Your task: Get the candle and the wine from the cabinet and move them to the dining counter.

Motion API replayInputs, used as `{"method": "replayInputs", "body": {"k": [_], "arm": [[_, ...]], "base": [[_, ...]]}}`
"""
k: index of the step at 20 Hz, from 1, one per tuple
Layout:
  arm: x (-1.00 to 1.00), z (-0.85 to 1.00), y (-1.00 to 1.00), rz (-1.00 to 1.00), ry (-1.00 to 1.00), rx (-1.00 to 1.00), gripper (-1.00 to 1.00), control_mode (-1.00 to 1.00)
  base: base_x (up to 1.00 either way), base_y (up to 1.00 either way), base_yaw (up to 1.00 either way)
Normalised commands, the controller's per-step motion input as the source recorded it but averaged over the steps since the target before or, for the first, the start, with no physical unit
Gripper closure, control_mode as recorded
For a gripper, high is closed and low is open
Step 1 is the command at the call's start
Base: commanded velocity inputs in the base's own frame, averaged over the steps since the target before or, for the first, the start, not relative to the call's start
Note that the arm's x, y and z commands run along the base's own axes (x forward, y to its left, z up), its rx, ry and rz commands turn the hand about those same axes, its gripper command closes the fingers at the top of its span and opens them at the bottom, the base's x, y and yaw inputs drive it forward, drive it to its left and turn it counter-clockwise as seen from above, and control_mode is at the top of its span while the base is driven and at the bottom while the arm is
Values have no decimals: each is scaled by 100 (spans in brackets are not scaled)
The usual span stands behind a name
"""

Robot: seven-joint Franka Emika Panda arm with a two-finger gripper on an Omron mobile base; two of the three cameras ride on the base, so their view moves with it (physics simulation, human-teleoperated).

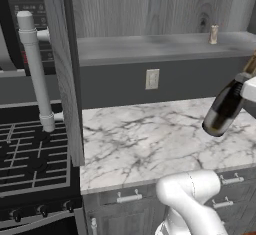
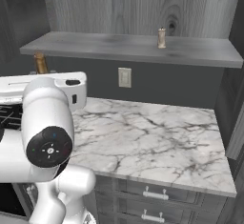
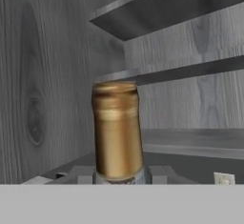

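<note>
Above the marble worktop [image 1: 150, 144], the gripper [image 1: 248, 86] clasps the tilted, dark, gold-necked wine [image 1: 225, 109].

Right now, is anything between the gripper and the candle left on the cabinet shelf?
Yes: the gripper is shut on the wine, held tilted above the marble worktop. The candle stands alone on the open shelf, with nothing visible around it. The bottle itself occupies the hand.
</note>
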Motion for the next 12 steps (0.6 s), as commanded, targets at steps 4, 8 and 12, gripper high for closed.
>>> {"method": "replayInputs", "body": {"k": [4, 8, 12], "arm": [[0, -5, 0, 0, 0, -1, 100, 100], [0, 0, 0, 0, 0, 0, 100, 100], [0, 0, 0, 0, 0, 0, 100, 100]], "base": [[-13, 0, 1], [-62, 1, 12], [-69, 18, 27]]}}
